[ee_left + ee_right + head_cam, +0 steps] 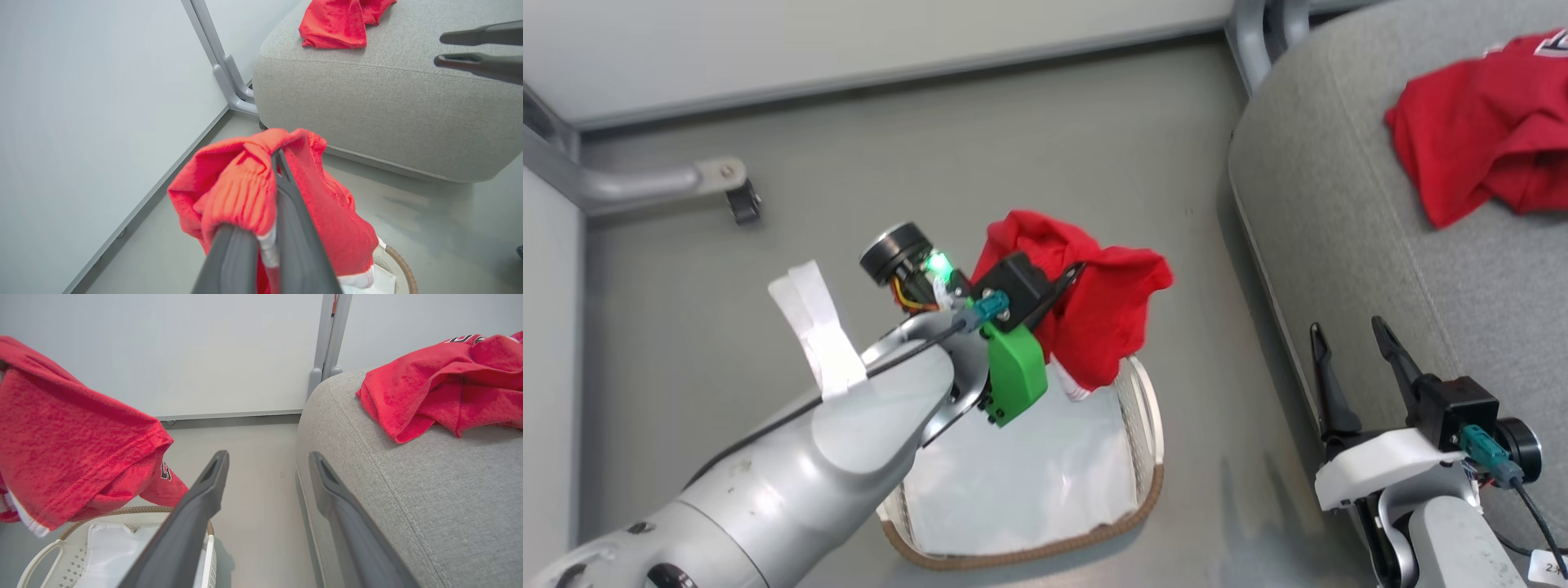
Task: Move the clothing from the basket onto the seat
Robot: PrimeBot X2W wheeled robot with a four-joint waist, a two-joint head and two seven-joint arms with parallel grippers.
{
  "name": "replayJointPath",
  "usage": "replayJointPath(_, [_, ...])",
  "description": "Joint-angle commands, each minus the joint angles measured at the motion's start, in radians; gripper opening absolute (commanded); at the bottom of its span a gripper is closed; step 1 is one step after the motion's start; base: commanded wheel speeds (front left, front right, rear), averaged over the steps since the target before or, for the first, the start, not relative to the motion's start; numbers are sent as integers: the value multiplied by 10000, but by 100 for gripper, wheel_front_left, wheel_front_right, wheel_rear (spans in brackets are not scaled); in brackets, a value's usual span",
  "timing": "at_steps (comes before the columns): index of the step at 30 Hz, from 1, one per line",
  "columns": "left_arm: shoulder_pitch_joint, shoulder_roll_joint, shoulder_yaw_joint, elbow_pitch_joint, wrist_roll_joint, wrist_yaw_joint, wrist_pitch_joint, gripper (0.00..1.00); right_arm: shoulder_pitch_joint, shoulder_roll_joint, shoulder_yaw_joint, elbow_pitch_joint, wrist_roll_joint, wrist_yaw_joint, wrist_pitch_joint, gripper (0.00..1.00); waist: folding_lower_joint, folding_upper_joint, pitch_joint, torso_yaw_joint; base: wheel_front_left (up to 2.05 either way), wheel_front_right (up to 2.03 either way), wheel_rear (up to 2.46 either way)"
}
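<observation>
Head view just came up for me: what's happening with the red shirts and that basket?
The left gripper is shut on a bright red fabric shirt with white trim, holding it up over the small oval white perforated basket with a brown woven rim. Another red shirt with lettering lies on the large grey woven-fabric seat cushion. The right gripper is open and empty beside the seat's edge.

Shirt on seat, hanging shirt, perhaps lettered

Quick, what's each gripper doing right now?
Left gripper: shut on the red shirt, over the basket.
Right gripper: open, holding nothing, beside the seat.
</observation>
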Motion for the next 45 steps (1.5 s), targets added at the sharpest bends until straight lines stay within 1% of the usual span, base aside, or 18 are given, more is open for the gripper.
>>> replayJointPath(1, [-235,91,-38,-190,-131,-19,80,0,236,-45,9,41,-75,-14,-21,100,1,0,-1911,734,0,0,0])
replayJointPath(4, [-754,236,26,-729,-504,-19,300,0,253,-44,170,33,-116,-14,-20,100,1,0,-2221,703,0,0,0])
replayJointPath(9, [-1527,393,296,-1290,-759,-19,522,0,-71,-45,552,-30,-128,-14,-20,100,1,0,-2528,629,0,0,0])
replayJointPath(14, [-2166,384,624,-1643,-884,93,635,0,-330,-44,843,-1,-138,-14,-20,100,1,0,-2668,570,0,0,0])
replayJointPath(19, [-2450,405,773,-1917,-977,171,727,0,-478,-42,1088,57,-143,-14,-20,100,1,0,-2746,534,0,0,0])
replayJointPath(24, [-2484,481,730,-2141,-1001,211,842,0,-783,-42,1458,194,-404,-14,-20,100,1,0,-2748,511,0,0,0])
replayJointPath(28, [-2424,505,674,-2301,-1025,213,917,0,-1166,-44,1645,665,-881,-12,-20,100,1,0,-2738,525,0,0,0])
replayJointPath(33, [-2521,461,597,-2598,-1028,205,978,0,-1930,-200,1973,1829,-1547,-14,-20,100,1,0,-2718,622,0,0,0])
replayJointPath(40, [-2633,401,461,-3118,-958,196,1077,0,-2960,-512,2432,3321,-1900,-14,-20,100,1,0,-2699,857,0,0,0])
replayJointPath(45, [-2701,399,399,-3489,-913,212,1110,0,-3737,-719,2965,4258,-1849,-14,-20,100,1,0,-2668,1006,0,0,0])
